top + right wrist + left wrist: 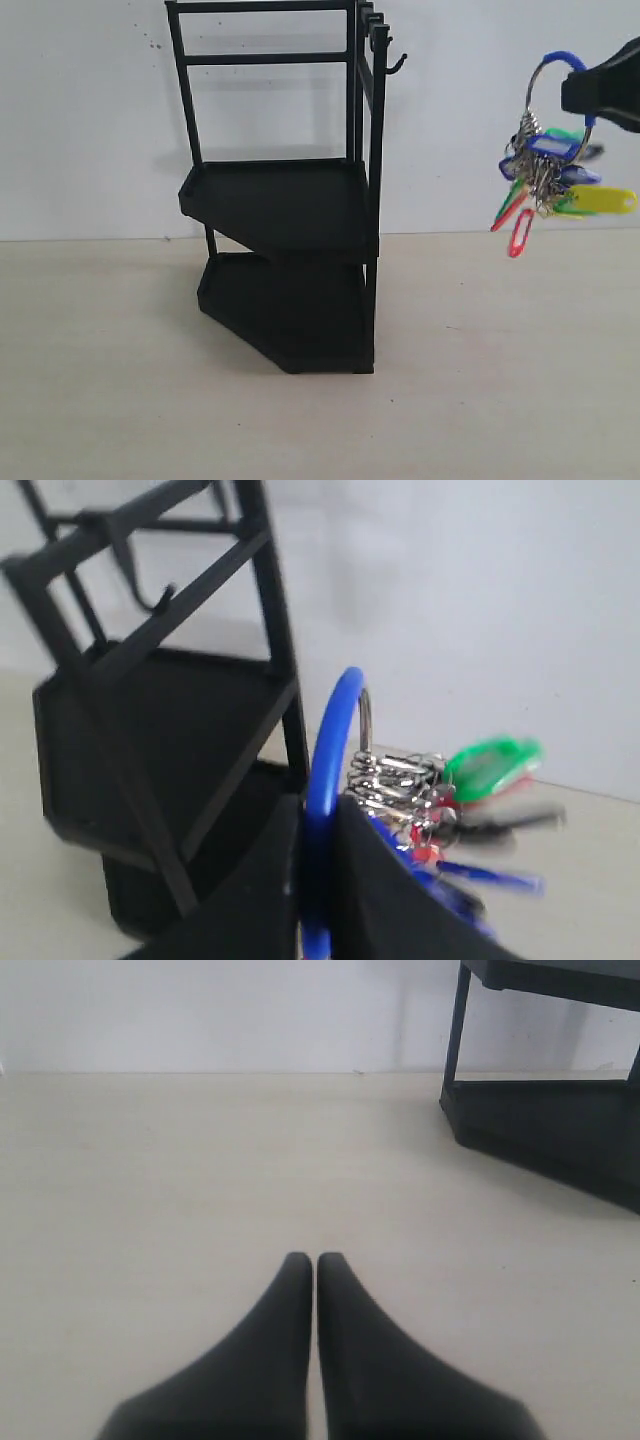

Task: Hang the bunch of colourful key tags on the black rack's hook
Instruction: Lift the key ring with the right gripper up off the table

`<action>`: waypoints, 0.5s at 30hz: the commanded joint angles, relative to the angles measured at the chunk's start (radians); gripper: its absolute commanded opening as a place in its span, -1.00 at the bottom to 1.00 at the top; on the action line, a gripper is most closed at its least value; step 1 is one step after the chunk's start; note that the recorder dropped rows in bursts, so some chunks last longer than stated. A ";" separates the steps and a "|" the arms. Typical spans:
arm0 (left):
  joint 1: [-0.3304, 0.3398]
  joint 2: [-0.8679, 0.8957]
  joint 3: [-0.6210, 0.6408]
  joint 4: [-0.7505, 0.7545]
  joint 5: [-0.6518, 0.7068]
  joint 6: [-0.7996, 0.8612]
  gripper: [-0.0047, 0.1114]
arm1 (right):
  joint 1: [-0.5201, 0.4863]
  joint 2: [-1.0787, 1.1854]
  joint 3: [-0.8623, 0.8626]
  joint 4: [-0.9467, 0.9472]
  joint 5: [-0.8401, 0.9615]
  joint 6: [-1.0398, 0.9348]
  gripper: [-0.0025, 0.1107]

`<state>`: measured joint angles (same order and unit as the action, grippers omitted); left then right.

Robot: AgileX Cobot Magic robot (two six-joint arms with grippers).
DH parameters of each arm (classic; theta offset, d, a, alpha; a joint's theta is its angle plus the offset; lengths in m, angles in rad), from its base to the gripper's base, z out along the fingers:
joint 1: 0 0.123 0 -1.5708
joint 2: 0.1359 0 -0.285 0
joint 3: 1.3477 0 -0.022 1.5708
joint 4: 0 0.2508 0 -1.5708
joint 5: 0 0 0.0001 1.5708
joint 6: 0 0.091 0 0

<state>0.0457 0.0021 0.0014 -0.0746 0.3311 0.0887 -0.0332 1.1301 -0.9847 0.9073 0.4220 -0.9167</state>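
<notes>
right gripper [318, 815] clamps bunch [545, 170] by its ring, well apart from hook [397, 64]
gripper cut by frame edge; tag labels unreadably blurred; left gripper [315, 1260] fingers pressed together

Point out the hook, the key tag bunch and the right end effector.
hook [400, 64], exterior view, its upturned arm.
key tag bunch [545, 165], exterior view, chain cluster.
right end effector [318, 818], right wrist view, between fingertips.
</notes>
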 commanded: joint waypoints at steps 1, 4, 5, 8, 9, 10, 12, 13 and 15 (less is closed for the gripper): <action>0.004 -0.002 -0.001 -0.009 -0.015 -0.010 -0.84 | -0.028 -0.012 -0.004 -0.060 -0.145 0.188 -0.96; 0.004 -0.002 -0.001 -0.009 -0.015 -0.010 -0.84 | 0.005 -0.012 -0.004 -0.071 0.027 0.014 -0.96; 0.004 -0.002 -0.001 -0.009 -0.015 -0.010 -0.84 | 0.001 -0.014 -0.004 -0.084 -0.039 -0.015 -0.96; 0.004 -0.002 -0.001 -0.009 -0.015 -0.010 -0.84 | -0.004 -0.014 -0.004 -0.057 -0.123 0.252 -0.96; 0.004 -0.002 -0.001 -0.009 -0.015 -0.010 -0.84 | 0.023 -0.012 -0.004 -0.059 -0.017 0.155 -0.96; 0.004 -0.002 -0.001 -0.009 -0.015 -0.010 -0.84 | 0.039 -0.012 -0.004 -0.063 0.035 0.058 -0.96; 0.004 -0.002 -0.001 -0.009 -0.015 -0.010 -0.84 | 0.049 -0.012 -0.004 -0.080 -0.023 -0.028 -0.96; 0.004 -0.002 -0.001 -0.009 -0.015 -0.010 -0.84 | 0.049 -0.012 -0.004 -0.080 -0.139 0.107 -0.96; 0.004 -0.002 -0.001 -0.009 -0.015 -0.010 -0.84 | 0.053 -0.012 -0.004 -0.078 -0.147 0.196 -0.96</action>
<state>0.0457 0.0021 0.0014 -0.0746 0.3311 0.0887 0.0190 1.1262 -0.9847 0.8258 0.3476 -0.8069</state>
